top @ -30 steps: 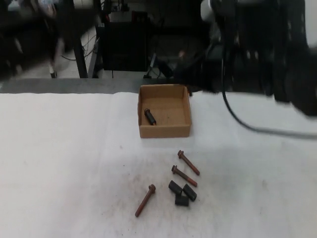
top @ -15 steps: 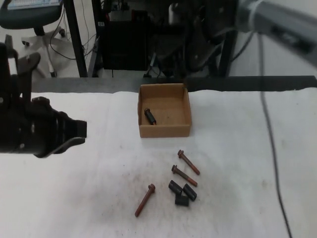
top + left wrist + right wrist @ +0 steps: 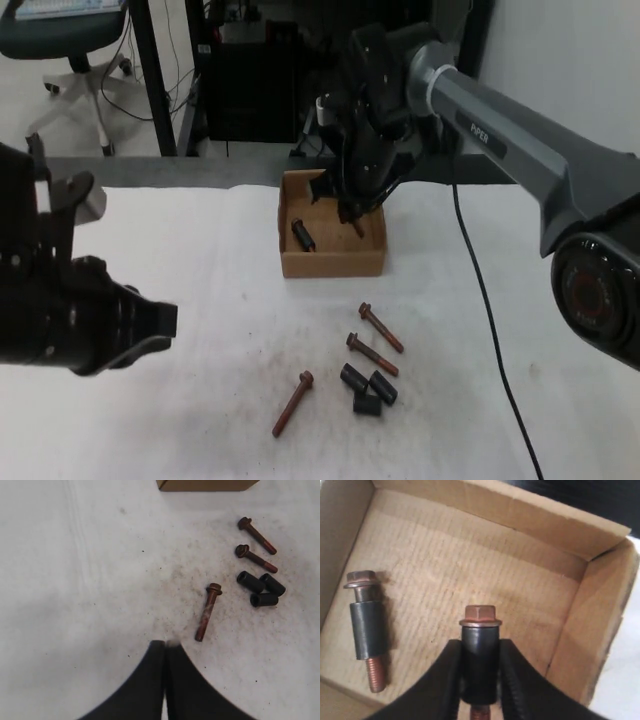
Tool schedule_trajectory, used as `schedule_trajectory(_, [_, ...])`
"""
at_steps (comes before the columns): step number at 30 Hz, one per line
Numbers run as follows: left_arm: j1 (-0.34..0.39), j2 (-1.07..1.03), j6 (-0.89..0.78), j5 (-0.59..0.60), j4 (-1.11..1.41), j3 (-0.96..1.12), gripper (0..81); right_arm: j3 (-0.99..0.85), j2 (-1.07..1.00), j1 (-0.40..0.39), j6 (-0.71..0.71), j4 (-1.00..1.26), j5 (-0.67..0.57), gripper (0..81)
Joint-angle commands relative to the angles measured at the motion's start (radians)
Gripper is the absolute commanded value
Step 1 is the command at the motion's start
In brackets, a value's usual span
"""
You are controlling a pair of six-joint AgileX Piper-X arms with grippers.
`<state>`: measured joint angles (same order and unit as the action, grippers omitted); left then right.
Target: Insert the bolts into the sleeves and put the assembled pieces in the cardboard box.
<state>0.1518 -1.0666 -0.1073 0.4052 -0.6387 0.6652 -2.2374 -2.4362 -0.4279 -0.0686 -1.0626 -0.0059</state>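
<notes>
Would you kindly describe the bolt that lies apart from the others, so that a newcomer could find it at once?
Start at the cardboard box in the middle of the white bench. On its near side lie two bolts side by side, with three black sleeves nearer still. The lone bolt lies by itself to the left of that group, touching nothing.

Under the right gripper [image 3: 480,647], whose fingers clamped a sleeved bolt [image 3: 480,614], the floor of the cardboard box [image 3: 600,630] lay bare. A finished piece [image 3: 366,630] lay well off one finger's outer side, and walls ringed it all. Just ahead of the left gripper [image 3: 165,644], its fingertips pressed together, lay a loose bolt [image 3: 207,611]. Beyond it were three sleeves [image 3: 250,581], seemingly touching, and two more bolts [image 3: 257,536]. Bare cloth [image 3: 75,580] spread off the other side.
</notes>
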Motion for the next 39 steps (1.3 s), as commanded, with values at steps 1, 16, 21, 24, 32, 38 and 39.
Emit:
schedule_trajectory(1, [-0.001,0.003,0.003,0.012,-0.001,-0.005,0.3,-0.018,0.009,0.009,0.002,0.034,-0.044,15.5])
schedule_trajectory(16, [0.047,0.003,0.079,0.043,0.007,0.02,0.3,-0.018,0.152,0.032,-0.023,-0.12,-0.074,0.0])
schedule_trajectory(21, [0.169,-0.013,0.116,-0.078,0.052,0.021,0.3,-0.002,0.298,0.049,-0.017,-0.21,-0.084,0.8])
schedule_trajectory(24, [0.259,-0.054,0.116,-0.078,0.121,0.021,0.3,0.035,0.403,0.06,0.008,-0.241,-0.082,0.8])
schedule_trajectory(32, [0.371,-0.261,0.116,-0.165,0.159,0.085,0.3,0.312,0.791,0.08,0.082,-0.257,-0.082,0.8])
schedule_trajectory(38, [0.379,-0.388,0.188,-0.165,0.121,0.213,0.3,0.734,1.152,0.15,0.082,-0.096,-0.082,0.8])
schedule_trajectory(39, [0.383,-0.404,0.204,-0.165,0.106,0.233,0.3,0.817,1.213,0.172,0.074,-0.06,-0.084,0.8])
